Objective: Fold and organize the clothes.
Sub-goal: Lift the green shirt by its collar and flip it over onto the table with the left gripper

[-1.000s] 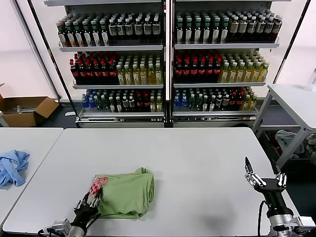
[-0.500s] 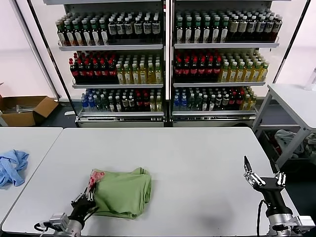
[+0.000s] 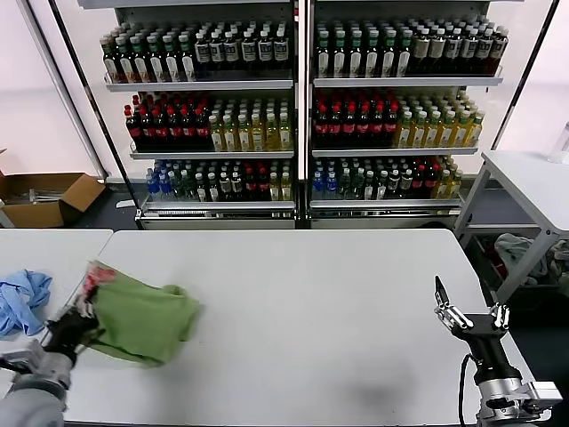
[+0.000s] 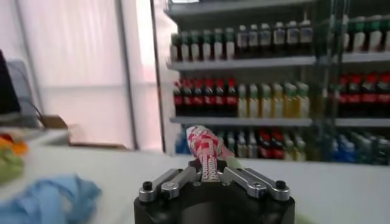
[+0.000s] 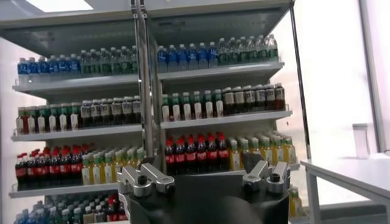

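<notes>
The left gripper [image 3: 78,318] has its jaws clamped on the red-and-white printed edge of the light green folded cotton shirt [image 3: 142,316], which in the left wrist view rises as a pinched roll of patterned cloth [image 4: 206,155] between the two metal fingers [image 4: 173,181]. The shirt hangs bunched from that grip at the left end of the white surface [image 3: 311,302], its green bulk trailing toward the middle, just above or on the tabletop; which, I cannot tell. Just beyond it, on the neighbouring white surface [image 3: 36,245], lies a crumpled light blue cloth [image 3: 22,298]. The right gripper [image 3: 467,311] stands off the right edge of the main surface, jaws spread wide and holding nothing, fingers pointing forward. Behind stand shelves of bottled drinks [image 3: 293,107], and a brown cardboard box [image 3: 44,197] sits on the floor at far left.
</notes>
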